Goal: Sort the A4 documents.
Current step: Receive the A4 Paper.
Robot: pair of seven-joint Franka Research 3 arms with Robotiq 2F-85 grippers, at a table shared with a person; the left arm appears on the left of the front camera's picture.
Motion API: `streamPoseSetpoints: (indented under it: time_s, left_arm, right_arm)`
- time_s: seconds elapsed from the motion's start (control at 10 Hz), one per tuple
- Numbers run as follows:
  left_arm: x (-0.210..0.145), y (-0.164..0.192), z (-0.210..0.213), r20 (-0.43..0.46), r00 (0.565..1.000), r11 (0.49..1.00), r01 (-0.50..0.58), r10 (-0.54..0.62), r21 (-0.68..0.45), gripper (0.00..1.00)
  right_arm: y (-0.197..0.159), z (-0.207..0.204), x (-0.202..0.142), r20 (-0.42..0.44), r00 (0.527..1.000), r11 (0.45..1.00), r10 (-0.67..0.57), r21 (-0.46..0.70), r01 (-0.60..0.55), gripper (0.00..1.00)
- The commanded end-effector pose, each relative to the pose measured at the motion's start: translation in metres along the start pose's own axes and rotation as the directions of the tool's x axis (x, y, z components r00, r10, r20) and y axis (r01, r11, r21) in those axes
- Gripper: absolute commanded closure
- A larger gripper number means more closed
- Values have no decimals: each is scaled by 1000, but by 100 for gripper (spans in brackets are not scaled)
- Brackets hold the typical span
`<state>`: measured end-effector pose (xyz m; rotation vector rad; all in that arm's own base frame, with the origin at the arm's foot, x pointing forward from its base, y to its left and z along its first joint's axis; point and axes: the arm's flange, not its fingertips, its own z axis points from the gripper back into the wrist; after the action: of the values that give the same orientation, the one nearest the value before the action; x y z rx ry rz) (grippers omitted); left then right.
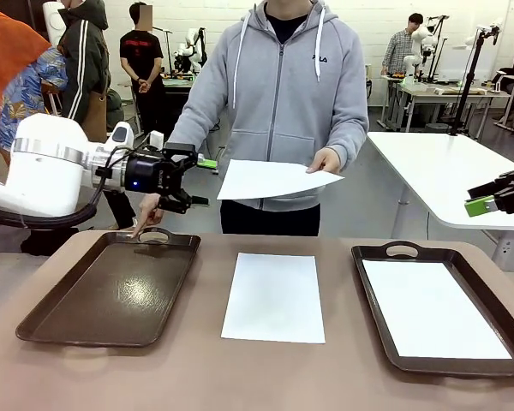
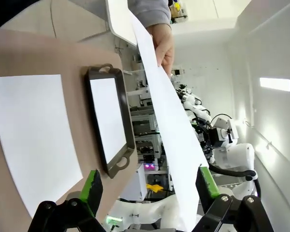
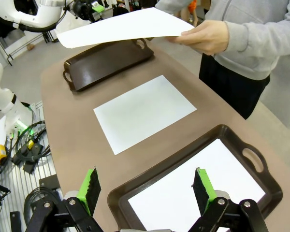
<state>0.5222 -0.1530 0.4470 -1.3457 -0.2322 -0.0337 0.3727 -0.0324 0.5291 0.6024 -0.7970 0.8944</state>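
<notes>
**Sheet held out above the far edge, both robot hands open**

A person at the far edge of the worktop (image 1: 214,368) holds one A4 sheet, the held sheet (image 1: 270,178), in the air. It lies roughly level, pinched at one end by the person's holding hand (image 1: 325,161). The person's other hand (image 1: 146,218) reaches down, its fingertip at the far handle of the left tray (image 1: 111,291), which sits at the worktop's left end.

The robot's left hand (image 1: 197,181) hangs above that tray's far edge, turned sideways toward the free end of the held sheet. Its fingers are apart. In the left wrist view the sheet's end runs between them, close to one pad; I cannot tell if it touches.

A middle sheet (image 1: 274,295) lies flat on the bare worktop between the two trays. A third sheet (image 1: 433,308) lies flat inside the right tray (image 1: 450,253) at the right end.

The robot's right hand (image 3: 147,188) hovers above the right tray with fingers spread wide, gripping nothing.
</notes>
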Motion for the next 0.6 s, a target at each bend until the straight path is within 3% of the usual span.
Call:
streamPoseSetpoints:
  time_s: [0.0, 0.5]
  left_arm:
    - [9, -4, -9, -20, 999, 997, -44, 43, -68, 0]
    - [17, -8, -37, -141, 982, 981, -143, 125, -131, 0]
  right_arm:
    - [0, 0, -1, 1, 1000, 1000, -2, 1, 2, 0]
    - [0, 0, -1, 1, 1000, 1000, -2, 1, 2, 0]
